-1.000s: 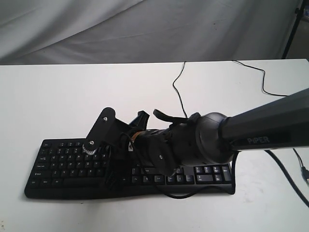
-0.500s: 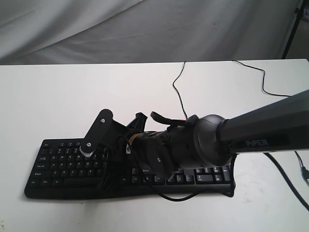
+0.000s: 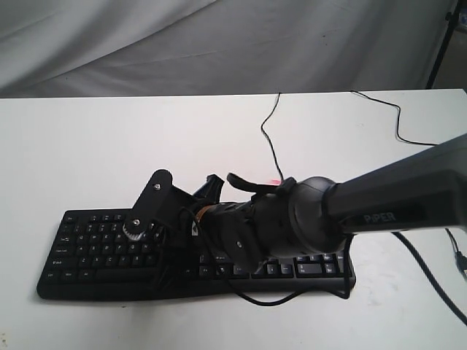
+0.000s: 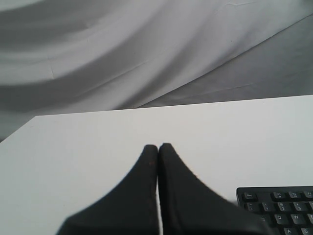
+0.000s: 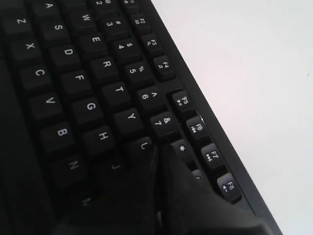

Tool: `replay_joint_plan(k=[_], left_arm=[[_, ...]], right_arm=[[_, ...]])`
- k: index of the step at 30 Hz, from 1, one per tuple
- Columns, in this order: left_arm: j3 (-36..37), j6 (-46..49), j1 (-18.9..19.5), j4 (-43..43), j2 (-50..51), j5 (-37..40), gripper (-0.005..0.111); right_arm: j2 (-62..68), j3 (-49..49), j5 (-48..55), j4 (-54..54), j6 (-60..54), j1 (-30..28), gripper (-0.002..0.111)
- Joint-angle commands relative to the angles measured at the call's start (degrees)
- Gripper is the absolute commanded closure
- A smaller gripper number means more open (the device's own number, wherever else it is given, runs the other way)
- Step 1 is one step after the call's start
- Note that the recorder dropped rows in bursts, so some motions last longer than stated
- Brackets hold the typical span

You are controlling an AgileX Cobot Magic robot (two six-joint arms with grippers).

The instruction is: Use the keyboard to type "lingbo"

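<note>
The black keyboard (image 3: 95, 244) lies along the near side of the white table (image 3: 109, 146). My right arm (image 3: 292, 222) reaches across its middle from the right. In the right wrist view my right gripper (image 5: 159, 149) is shut. Its tips are down on the keys (image 5: 78, 78) just past the U key (image 5: 143, 145), beside the 8 key (image 5: 182, 147); the key under the tips is hidden. My left gripper (image 4: 158, 146) is shut and empty over bare table off the keyboard's corner (image 4: 281, 205). It does not show in the exterior view.
The keyboard's thin black cable (image 3: 270, 131) runs toward the table's far edge. Another black cable (image 3: 379, 102) crosses the far right corner. Grey cloth (image 3: 219, 44) hangs behind the table, and a stand leg (image 3: 441, 44) rises at the far right.
My right arm has edged to the left and slightly lower over the keyboard. The keyboard has not moved.
</note>
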Motion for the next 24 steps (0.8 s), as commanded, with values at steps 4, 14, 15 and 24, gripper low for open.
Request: replay_joint_plan(k=[4, 14, 15, 24], left_arm=[[0.29, -0.16, -0.22, -0.03, 0.18, -0.25, 0.106], [0.29, -0.16, -0.22, -0.03, 0.18, -0.25, 0.106], [0.29, -0.16, -0.22, -0.03, 0.18, -0.25, 0.106], [0.29, -0.16, -0.22, -0.03, 0.18, -0.25, 0.106]], right_arm=[[0.61, -0.29, -0.84, -0.58, 0.13, 0.02, 0.108], [1.34, -0.29, -0.48, -0.58, 0.13, -0.12, 0.108], [1.34, -0.29, -0.48, -0.58, 0.13, -0.12, 0.108], [-2.19, -0.99, 1.53, -0.58, 0.03, -0.09, 0.108]])
